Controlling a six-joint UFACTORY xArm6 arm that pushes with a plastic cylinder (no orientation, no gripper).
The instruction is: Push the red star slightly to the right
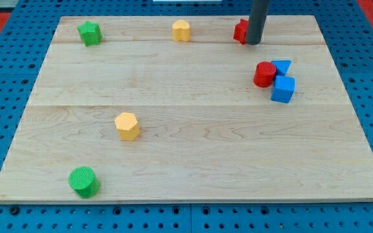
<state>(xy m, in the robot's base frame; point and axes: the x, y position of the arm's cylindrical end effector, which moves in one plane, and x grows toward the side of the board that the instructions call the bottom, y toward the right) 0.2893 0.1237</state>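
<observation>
Pale wooden board (193, 149), its planks running from the view's left to right, lies on a blue pegboard bench (368, 84), with a strip of red showing at the view's top corners. Look toward 1 o'clock from the board's centre — there your red star (240, 30) sits near the far edge, mostly hidden behind the dark rod. Only its left portion shows, so you cannot tell which way its points face or where any long axis runs. The rod carries no jaws, nothing to open or close; my tip (254, 43) rests on the wood at the star's right side, touching it or just beside it.

At 4 o'clock from the star a tight cluster waits: a red cylinder (263, 74), a blue triangle (281, 66) and a blue cube (283, 89), all touching or nearly so. That group lies nearer you than the star's row, not directly to its right.

At 9 o'clock from the star, along the same far edge, stand a yellow heart-shaped block (181, 30) and, well beyond it, a green star (89, 33). A yellow hexagonal block (127, 125) sits left of centre — and a green cylinder (83, 182) occupies the near left corner.
</observation>
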